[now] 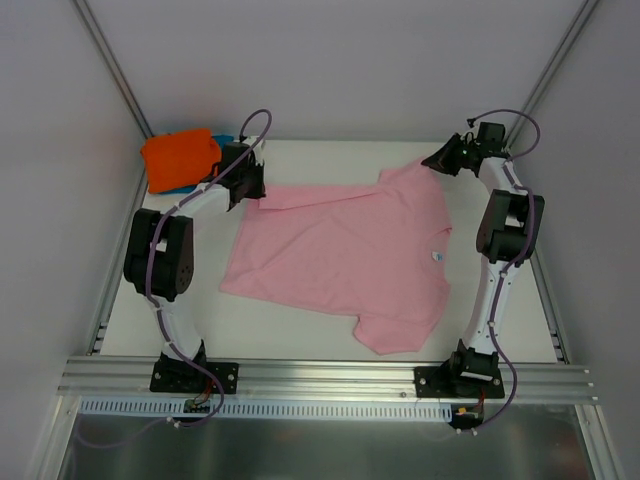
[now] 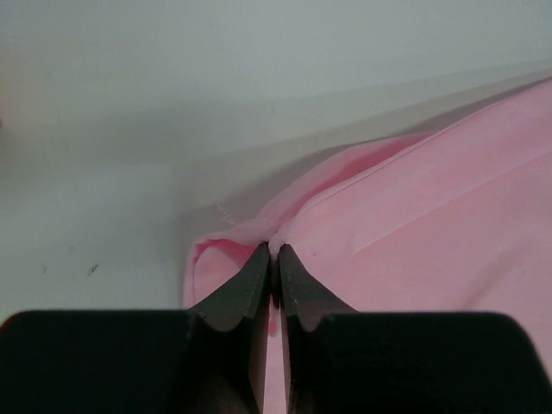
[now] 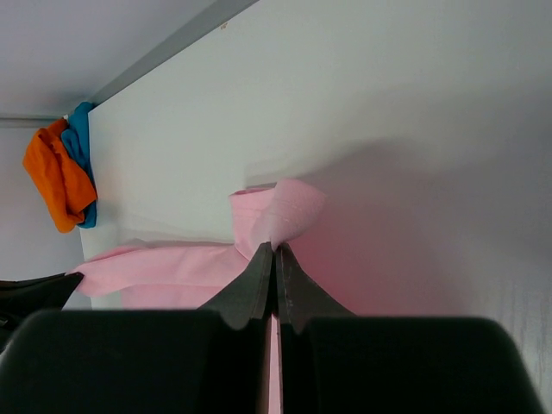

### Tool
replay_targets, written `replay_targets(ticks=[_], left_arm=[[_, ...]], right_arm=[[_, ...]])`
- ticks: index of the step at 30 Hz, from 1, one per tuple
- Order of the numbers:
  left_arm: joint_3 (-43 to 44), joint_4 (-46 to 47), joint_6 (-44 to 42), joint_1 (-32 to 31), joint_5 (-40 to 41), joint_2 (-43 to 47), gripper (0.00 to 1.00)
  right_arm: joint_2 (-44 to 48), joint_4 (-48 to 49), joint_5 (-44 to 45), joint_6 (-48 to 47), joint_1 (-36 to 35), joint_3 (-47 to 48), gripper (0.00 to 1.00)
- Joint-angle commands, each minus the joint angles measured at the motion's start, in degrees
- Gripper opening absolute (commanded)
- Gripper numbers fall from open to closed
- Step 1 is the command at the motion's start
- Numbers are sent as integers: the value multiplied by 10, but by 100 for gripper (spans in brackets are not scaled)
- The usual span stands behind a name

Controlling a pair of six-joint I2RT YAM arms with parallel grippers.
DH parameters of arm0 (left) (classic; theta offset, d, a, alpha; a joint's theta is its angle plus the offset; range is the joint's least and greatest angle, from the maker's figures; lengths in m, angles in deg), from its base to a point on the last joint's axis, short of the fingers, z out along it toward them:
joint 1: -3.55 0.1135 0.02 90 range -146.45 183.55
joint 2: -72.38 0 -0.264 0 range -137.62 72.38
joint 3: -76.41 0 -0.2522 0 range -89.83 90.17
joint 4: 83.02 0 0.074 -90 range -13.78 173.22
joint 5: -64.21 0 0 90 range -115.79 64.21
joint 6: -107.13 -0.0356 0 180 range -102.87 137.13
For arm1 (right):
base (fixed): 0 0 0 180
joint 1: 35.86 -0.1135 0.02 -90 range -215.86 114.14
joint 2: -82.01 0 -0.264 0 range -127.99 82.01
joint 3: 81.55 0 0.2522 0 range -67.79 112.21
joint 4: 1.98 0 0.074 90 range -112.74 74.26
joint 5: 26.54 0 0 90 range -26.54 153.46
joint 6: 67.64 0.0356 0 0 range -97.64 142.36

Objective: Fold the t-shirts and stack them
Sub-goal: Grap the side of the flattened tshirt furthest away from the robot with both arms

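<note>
The light pink t-shirt (image 1: 340, 250) lies spread across the white table, its small white neck tag (image 1: 437, 256) toward the right. My left gripper (image 1: 254, 194) is shut on the shirt's far-left hem corner; the left wrist view shows pink cloth (image 2: 431, 216) pinched between the closed tips (image 2: 274, 248). My right gripper (image 1: 438, 162) is shut on the far-right sleeve, and a curl of pink fabric (image 3: 285, 211) sticks out past its tips (image 3: 276, 247). The bright orange t-shirt (image 1: 180, 157) sits bunched at the far-left corner on top of the teal-blue one (image 1: 226, 138).
White walls and metal frame posts close in the table at the back and sides. An aluminium rail (image 1: 330, 378) along the near edge carries both arm bases. The orange (image 3: 60, 177) and teal (image 3: 82, 138) pile also shows in the right wrist view, at the far table edge.
</note>
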Motion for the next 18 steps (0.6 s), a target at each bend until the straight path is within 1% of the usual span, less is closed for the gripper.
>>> replay_targets(ticks=[1, 5, 6, 8, 10, 11, 12, 13, 15, 16, 18], left_arm=[[0, 25, -4, -5, 13, 41, 9], [6, 20, 3, -5, 3, 46, 11], [7, 20, 5, -5, 2, 50, 16], [8, 17, 6, -5, 2, 53, 23], [11, 14, 4, -5, 7, 55, 25], [11, 14, 2, -5, 8, 55, 29], [15, 10, 1, -5, 7, 54, 35], [16, 7, 0, -5, 6, 53, 37], [10, 14, 0, -5, 0, 54, 35], [8, 18, 0, -5, -4, 54, 27], [-3, 33, 3, -5, -1, 56, 15]], right_arm=[[41, 19, -6, -6, -1, -1, 1], [38, 19, -7, -5, -1, -3, 0], [38, 19, -8, -5, -1, -3, 0], [38, 19, -7, -6, -1, -4, 0], [37, 19, -8, -5, -1, -4, 1], [36, 20, -8, -5, -1, -4, 1], [36, 19, -9, -3, -1, -3, 1], [36, 21, -9, -4, -1, -3, 1], [35, 20, -9, -3, -1, -3, 1], [35, 20, -9, -2, -1, -3, 1], [36, 19, -9, -5, -1, -3, 1]])
